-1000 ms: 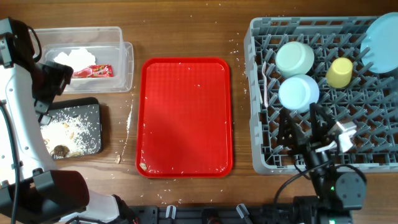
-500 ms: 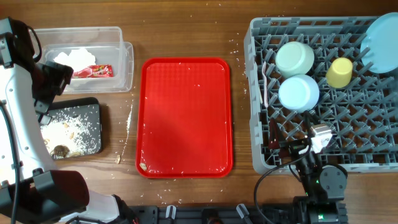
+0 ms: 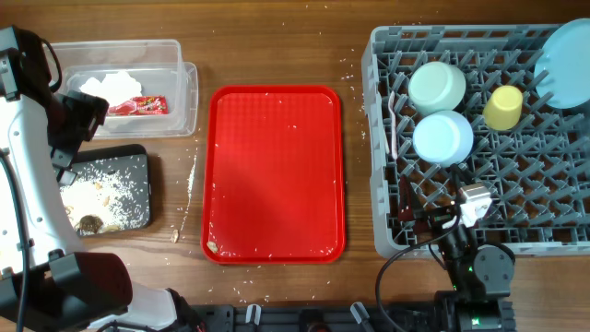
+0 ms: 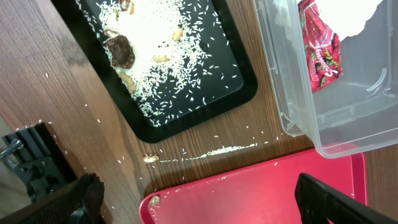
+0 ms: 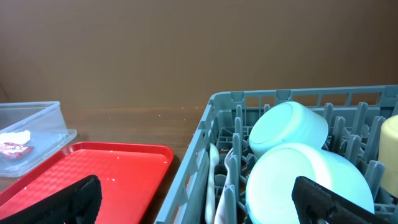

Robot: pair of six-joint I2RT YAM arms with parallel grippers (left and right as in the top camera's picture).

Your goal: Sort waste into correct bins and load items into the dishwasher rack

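Resting in the rack: 2 bowls, 1 cup, 1 plate; 2 tools apart.

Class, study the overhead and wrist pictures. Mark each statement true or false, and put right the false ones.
1. The red snack wrapper lies in the clear tub. True.
2. The yellow cup stands in the clear tub. False: it sits in the grey rack.
3. Rice and food scraps lie on the black tray. True.
4. Both bowls sit on the table beside the rack. False: the pale green bowl and the light blue bowl are in the rack.
5. The left gripper holds the napkin. False: it is open and empty; the napkin lies in the tub.
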